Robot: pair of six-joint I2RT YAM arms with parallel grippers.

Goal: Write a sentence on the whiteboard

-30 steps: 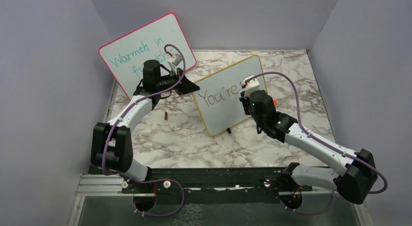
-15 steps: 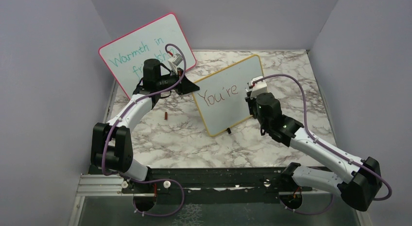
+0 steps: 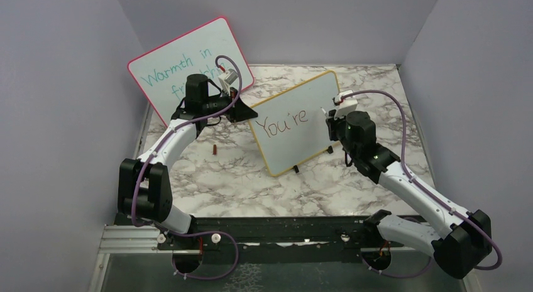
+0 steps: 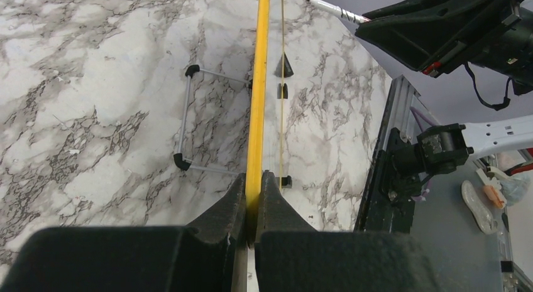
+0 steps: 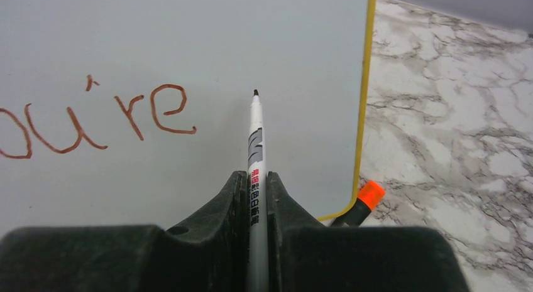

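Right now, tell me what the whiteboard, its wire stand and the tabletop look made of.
Whiteboard: smooth white writing surface, likely coated sheet, in a yellow frame, probably plastic. Wire stand: thin grey rod, seemingly metal, with black end caps. Tabletop: grey veins on white; real marble or printed laminate, cannot tell.
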